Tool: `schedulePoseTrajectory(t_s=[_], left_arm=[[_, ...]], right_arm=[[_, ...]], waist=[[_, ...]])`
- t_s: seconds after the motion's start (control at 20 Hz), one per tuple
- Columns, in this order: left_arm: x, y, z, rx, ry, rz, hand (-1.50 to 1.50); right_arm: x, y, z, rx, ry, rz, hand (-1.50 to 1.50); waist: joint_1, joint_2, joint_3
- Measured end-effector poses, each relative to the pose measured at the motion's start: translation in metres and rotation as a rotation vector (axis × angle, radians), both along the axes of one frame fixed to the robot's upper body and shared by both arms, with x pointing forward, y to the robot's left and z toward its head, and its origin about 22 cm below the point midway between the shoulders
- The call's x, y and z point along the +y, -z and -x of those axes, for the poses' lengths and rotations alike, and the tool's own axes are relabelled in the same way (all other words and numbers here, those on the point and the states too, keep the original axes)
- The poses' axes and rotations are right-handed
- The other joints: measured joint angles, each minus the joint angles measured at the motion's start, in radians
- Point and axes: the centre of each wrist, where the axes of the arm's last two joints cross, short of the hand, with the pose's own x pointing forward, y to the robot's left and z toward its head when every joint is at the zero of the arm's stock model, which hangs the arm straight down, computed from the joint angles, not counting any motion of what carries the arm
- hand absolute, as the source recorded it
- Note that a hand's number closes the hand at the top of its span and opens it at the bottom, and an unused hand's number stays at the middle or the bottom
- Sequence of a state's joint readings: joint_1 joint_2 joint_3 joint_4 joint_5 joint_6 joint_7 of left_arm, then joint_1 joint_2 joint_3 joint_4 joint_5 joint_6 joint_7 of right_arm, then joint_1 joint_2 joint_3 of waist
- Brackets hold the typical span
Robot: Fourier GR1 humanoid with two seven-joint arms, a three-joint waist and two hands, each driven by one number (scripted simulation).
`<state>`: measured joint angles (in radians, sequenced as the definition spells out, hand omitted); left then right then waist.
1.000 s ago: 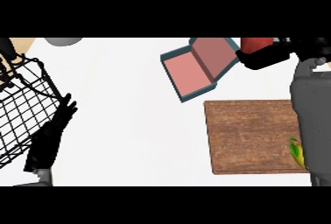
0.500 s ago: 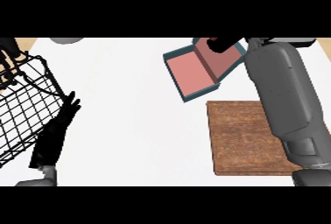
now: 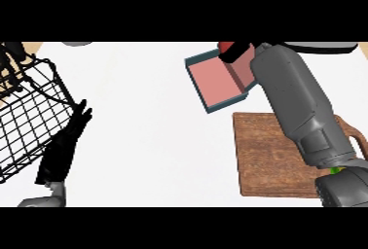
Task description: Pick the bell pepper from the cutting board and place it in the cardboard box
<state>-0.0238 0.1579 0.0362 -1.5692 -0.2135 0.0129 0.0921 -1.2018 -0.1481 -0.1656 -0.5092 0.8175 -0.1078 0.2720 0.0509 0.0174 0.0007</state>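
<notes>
From the head view, my right robot hand [image 3: 241, 50] reaches over the box [image 3: 215, 82], curled around something red, I take it for the pepper [image 3: 227, 46]. It should be light, stiff and slick-skinned, best held round its body. My left robot hand [image 3: 66, 146] rests open beside the basket [image 3: 32, 116]. The board [image 3: 269, 155] lies near on the table [image 3: 144, 126].

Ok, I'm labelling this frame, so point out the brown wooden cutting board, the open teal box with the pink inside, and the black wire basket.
brown wooden cutting board [image 3: 269, 155], head view, bare wood left of the forearm.
open teal box [image 3: 214, 80], head view, pink floor.
black wire basket [image 3: 28, 124], head view, wire mesh.
</notes>
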Motion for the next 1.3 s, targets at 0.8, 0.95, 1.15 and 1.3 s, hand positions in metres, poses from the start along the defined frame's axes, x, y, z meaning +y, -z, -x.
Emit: schedulePoseTrajectory(t_s=[0.8, 0.95, 1.15, 1.3], left_arm=[[0.002, 0.002, -0.002, -0.018, 0.008, -0.002, 0.0], [0.001, 0.002, 0.001, -0.004, -0.008, 0.002, 0.0], [0.004, 0.002, 0.001, 0.008, -0.02, -0.002, 0.0], [0.007, 0.003, 0.003, 0.009, -0.024, 0.0, 0.0]], right_arm=[[-0.024, 0.013, -0.007, -0.26, 0.165, -0.439, -1.5], [-0.048, 0.008, -0.007, -0.319, 0.196, -0.557, -1.5], [-0.084, 0.005, -0.006, -0.392, 0.277, -0.647, -1.5], [-0.122, 0.004, -0.001, -0.43, 0.343, -0.671, -1.5]], waist=[[0.003, 0.004, 0.003], [-0.007, 0.0, 0.002], [-0.021, -0.005, 0.001], [-0.028, -0.008, 0.001]])
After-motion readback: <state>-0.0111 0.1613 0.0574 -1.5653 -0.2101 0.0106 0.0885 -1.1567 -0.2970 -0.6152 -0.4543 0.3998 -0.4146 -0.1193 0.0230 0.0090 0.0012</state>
